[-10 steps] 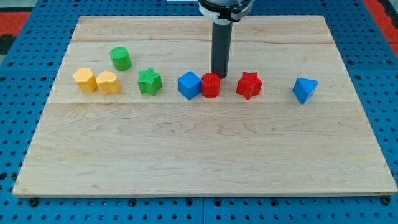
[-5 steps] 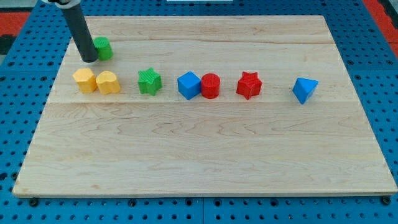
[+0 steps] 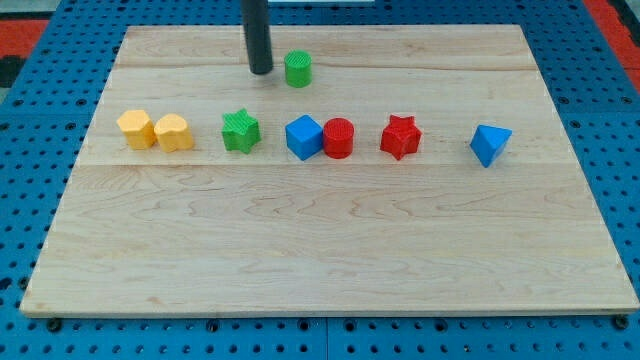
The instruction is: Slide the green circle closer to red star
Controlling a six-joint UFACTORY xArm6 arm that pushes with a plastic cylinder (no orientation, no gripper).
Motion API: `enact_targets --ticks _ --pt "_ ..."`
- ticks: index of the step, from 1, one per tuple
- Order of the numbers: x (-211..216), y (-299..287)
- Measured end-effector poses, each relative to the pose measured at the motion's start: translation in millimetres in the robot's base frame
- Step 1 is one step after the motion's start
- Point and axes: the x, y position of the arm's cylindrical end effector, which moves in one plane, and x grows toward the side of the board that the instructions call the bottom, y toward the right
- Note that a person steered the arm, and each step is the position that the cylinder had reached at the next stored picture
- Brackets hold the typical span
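So the rod comes down from the top edge of the frame, a bit left of center, and my tip point(image 3: 261, 72) sits on the wooden board point(image 3: 320, 250) near its upper edge. No gripper on this thing at all, just the straight dark rod, so there's nothing to open or close.

The green circle point(image 3: 297, 69) is just to the right of my tip, in the upper middle of the frame. There's a thin strip of wood showing between them, so near but not touching as far as I can see.

Everything else sits in a rough row across the middle of the board. From the frame's left: a yellow block point(image 3: 135, 128) with flat facets, touching or nearly touching a second, rounder yellow block point(image 3: 173, 132); I can't quite make out either shape. Then a green star point(image 3: 240, 131), then a blue cube point(image 3: 303, 137) pressed right up against a red cylinder point(image 3: 339, 137). After a small gap comes the red star point(image 3: 400, 137), and well off to the right a blue triangle-looking block point(image 3: 489, 144).

The green circle is above that row, up and to the left of the red star, roughly over the blue cube. The red cylinder lies between them, lower down.

The board rests on a blue pegboard table point(image 3: 40, 250).
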Motion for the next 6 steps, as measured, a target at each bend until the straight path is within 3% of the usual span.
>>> enact_targets --ticks 1,2,3,5,6 --pt "-11 16" --pt "29 84" --pt "30 167" --pt "92 195" --pt "93 211"
